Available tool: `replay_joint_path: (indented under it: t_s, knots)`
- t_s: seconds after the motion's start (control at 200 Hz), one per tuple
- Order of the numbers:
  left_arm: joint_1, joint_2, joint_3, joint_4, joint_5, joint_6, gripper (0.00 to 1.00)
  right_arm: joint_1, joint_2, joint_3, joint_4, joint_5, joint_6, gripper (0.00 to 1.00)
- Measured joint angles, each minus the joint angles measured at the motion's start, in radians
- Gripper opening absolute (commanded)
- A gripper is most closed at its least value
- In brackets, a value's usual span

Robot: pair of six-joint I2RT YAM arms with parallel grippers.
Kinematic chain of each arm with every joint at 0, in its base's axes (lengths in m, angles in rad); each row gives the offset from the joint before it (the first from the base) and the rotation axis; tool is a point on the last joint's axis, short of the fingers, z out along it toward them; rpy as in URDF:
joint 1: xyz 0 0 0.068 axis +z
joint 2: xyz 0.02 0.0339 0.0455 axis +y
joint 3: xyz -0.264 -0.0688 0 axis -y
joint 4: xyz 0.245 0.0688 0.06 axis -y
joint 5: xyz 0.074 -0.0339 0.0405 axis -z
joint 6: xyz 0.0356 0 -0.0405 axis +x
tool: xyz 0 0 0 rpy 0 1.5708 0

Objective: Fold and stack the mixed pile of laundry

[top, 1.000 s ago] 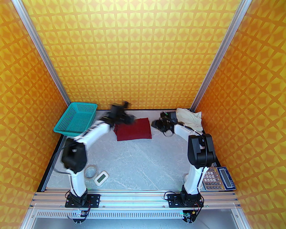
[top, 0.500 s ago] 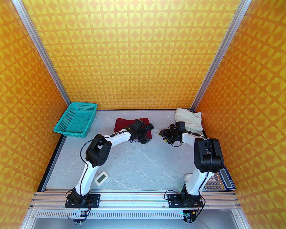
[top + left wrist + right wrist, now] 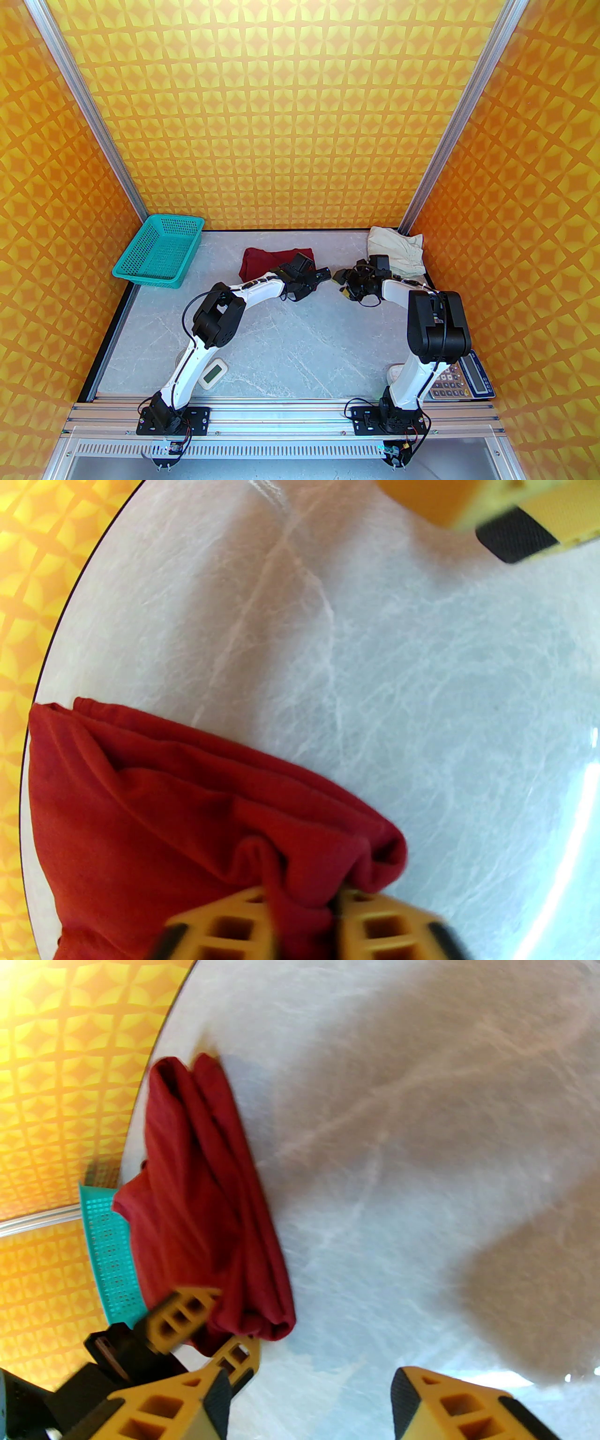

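At the near edge of the grey marbled tabletop (image 3: 300,337), a small white display device (image 3: 213,372) is seen towards the left corner, partly covered by the left arm. A calculator (image 3: 461,375) is placed at the near right corner, just beside the right arm.

Further in, past the middle of the tabletop, the two arms are bent towards each other, and their grippers are held tip to tip, very close together. Whether the tips touch cannot be told.

The left gripper (image 3: 323,273) is clamped on the near right corner of the dark red T-shirt (image 3: 262,262). In the left wrist view, a bunch of the red cloth is seen pinched between the two yellow fingers (image 3: 375,930), and the fabric is gathered into folds just behind the grip.

The right gripper (image 3: 311,1389) is held with its jaws spread apart. Only bare tabletop is seen between them, and nothing is grasped. From the right wrist view, the pinched corner of the T-shirt is seen just beyond its left finger.

The T-shirt itself is folded into a compact, layered bundle. It is laid left of centre, between the grippers and the far edge.

At the far right corner, the cream piece (image 3: 398,251) is left crumpled, behind the right arm and well apart from the T-shirt. At the far left corner, a teal mesh basket (image 3: 159,255) is set, near the T-shirt but not touching it.
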Motion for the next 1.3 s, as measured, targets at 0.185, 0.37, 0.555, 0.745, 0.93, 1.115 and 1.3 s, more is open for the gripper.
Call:
replay_joint_path:
  t_s: [0.185,0.37,0.555,0.745,0.93,1.115,1.3]
  knots:
    - [0.0,-0.066,-0.09,0.035,0.013,-0.021,0.0,0.022,0.032,-0.014,0.116,-0.045,0.112,0.8]
    - [0.014,-0.14,-0.14,0.055,0.035,-0.047,0.0,0.082,0.086,-0.013,0.258,-0.063,0.242,0.83]
    - [0.032,-0.191,-0.173,0.101,0.057,-0.076,0.0,0.161,0.158,0.005,0.376,-0.089,0.354,0.83]
    - [0.04,-0.203,-0.192,0.12,0.076,-0.092,0.0,0.207,0.218,0.052,0.499,-0.1,0.465,0.84]
    - [0.04,-0.22,-0.222,0.134,0.09,-0.095,0.0,0.234,0.293,0.109,0.555,-0.1,0.539,0.78]
    - [0.04,-0.257,-0.276,0.157,0.095,-0.098,0.08,0.238,0.356,0.186,0.554,-0.101,0.559,0.58]
    - [0.04,-0.314,-0.366,0.191,0.106,-0.119,0.54,0.239,0.39,0.289,0.375,-0.097,0.4,0.26]
